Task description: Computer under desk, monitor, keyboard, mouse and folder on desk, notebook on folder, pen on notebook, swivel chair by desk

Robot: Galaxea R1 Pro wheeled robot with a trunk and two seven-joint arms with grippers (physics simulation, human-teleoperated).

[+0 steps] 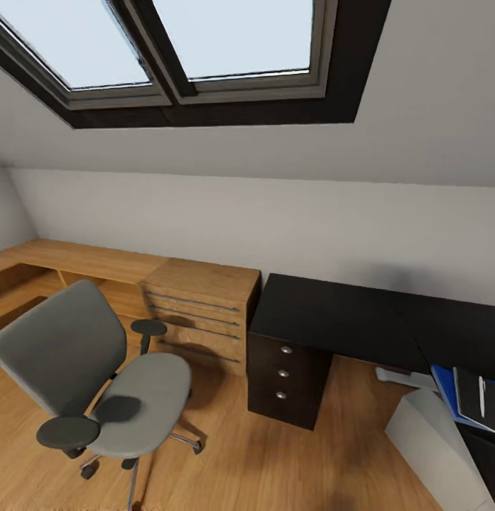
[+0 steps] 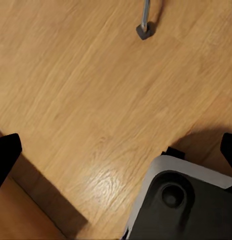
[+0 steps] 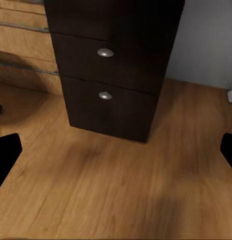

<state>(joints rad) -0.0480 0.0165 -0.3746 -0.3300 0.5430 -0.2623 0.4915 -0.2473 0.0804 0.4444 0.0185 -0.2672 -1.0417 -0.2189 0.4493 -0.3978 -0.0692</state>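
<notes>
The swivel chair (image 1: 98, 383) stands on the wood floor at the left, well apart from the black desk (image 1: 346, 312), its grey seat bare. At the right edge the blue folder (image 1: 443, 389) lies on the desk's near section, with the dark notebook (image 1: 466, 389) and a pale pen (image 1: 481, 396) on top. The light grey computer (image 1: 432, 440) sits on the floor beside it. My left gripper (image 2: 116, 152) hangs open over bare floor near a chair caster (image 2: 145, 30). In front of the desk drawers (image 3: 111, 75) my right gripper (image 3: 116, 152) is open and holds nothing.
A low wooden shelf unit (image 1: 197, 305) runs along the wall left of the desk. The sloped ceiling with a skylight (image 1: 204, 42) hangs overhead. My own base (image 2: 186, 200) shows below the left gripper. Open floor lies between chair and drawers.
</notes>
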